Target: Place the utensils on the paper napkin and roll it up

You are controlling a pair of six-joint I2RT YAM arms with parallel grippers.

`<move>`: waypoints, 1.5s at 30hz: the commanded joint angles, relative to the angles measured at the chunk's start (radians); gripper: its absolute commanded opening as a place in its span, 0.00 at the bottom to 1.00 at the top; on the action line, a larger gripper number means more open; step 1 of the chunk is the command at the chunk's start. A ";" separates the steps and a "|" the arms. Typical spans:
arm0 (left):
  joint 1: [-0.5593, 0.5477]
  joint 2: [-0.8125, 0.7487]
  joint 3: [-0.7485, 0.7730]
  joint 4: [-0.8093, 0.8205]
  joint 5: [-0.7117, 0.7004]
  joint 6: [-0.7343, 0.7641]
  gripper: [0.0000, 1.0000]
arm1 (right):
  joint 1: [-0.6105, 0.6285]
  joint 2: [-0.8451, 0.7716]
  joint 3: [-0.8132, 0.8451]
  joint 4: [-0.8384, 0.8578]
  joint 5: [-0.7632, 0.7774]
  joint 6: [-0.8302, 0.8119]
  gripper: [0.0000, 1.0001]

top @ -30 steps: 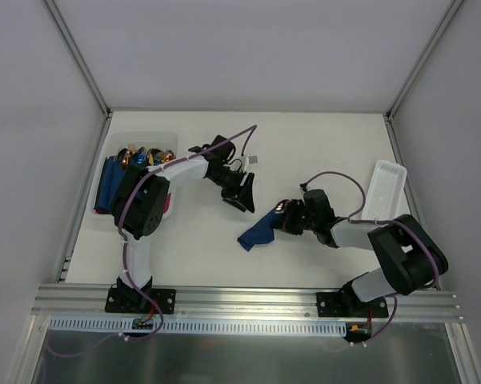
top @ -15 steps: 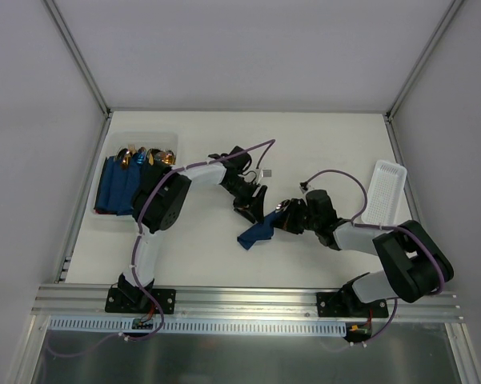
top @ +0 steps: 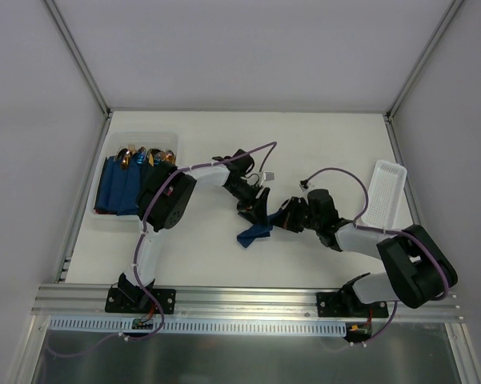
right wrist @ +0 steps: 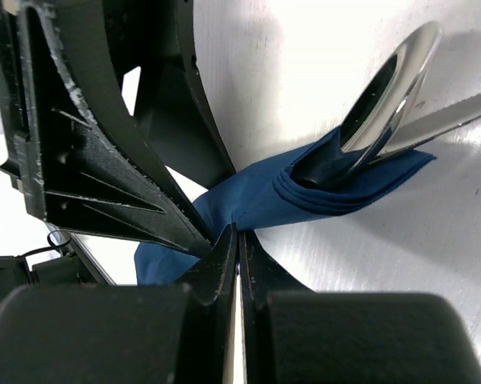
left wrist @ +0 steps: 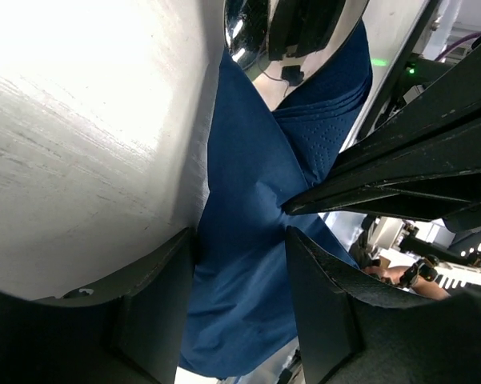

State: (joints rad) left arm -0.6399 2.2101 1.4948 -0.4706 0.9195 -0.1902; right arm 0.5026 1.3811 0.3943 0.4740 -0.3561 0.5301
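Observation:
The paper napkin [top: 254, 234] is a dark blue, partly rolled bundle lying mid-table. It fills the left wrist view [left wrist: 248, 240] and crosses the right wrist view [right wrist: 256, 204]. The utensils stick out of one end of it: a silver spoon bowl [right wrist: 384, 96], also seen from the left wrist [left wrist: 240, 32], and a flat knife blade [right wrist: 456, 112]. My left gripper [top: 258, 214] is down over the roll, open, its fingers either side of the blue paper [left wrist: 240, 236]. My right gripper [top: 276, 223] is shut, pinching a fold of the napkin [right wrist: 238, 232].
A clear bin [top: 144, 136] at the far left holds several dark blue bundles with copper-gold tips [top: 132, 172]. A white slotted tray [top: 384, 192] lies by the right edge. The two grippers are almost touching above the napkin.
My left gripper has swung right and down from open table onto the napkin. The right gripper has kept its hold.

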 commanded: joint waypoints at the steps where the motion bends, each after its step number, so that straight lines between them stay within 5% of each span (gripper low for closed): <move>1: 0.019 0.010 -0.040 0.050 -0.031 -0.014 0.50 | 0.005 -0.051 0.009 0.064 -0.018 -0.025 0.00; 16: 0.098 -0.007 -0.105 0.211 0.277 -0.143 0.60 | 0.007 -0.108 0.031 0.068 -0.050 -0.032 0.00; 21: 0.109 -0.006 -0.131 0.311 0.380 -0.222 0.85 | 0.007 -0.119 0.044 0.064 -0.064 -0.032 0.00; 31: 0.117 0.016 -0.192 0.551 0.515 -0.398 0.87 | 0.007 -0.157 0.101 0.028 -0.093 -0.044 0.00; 33: 0.117 0.020 -0.232 0.691 0.530 -0.507 0.87 | 0.005 -0.160 0.116 0.022 -0.096 -0.044 0.00; 36: 0.120 0.068 -0.343 1.280 0.530 -0.945 0.88 | 0.007 -0.159 0.130 0.018 -0.103 -0.045 0.00; 37: 0.120 0.094 -0.366 1.662 0.521 -1.224 0.88 | 0.008 -0.159 0.133 0.015 -0.106 -0.044 0.00; 40: 0.115 0.227 -0.306 2.121 0.455 -1.655 0.95 | 0.008 -0.154 0.140 0.009 -0.112 -0.044 0.00; 45: 0.108 0.159 -0.320 2.152 0.447 -1.608 0.87 | 0.007 -0.154 0.133 0.002 -0.106 -0.056 0.00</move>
State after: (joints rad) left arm -0.5289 2.3737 1.2007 1.2030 1.4090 -1.5898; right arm 0.5041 1.2575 0.4805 0.4274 -0.4351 0.4892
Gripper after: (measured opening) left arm 0.910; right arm 0.009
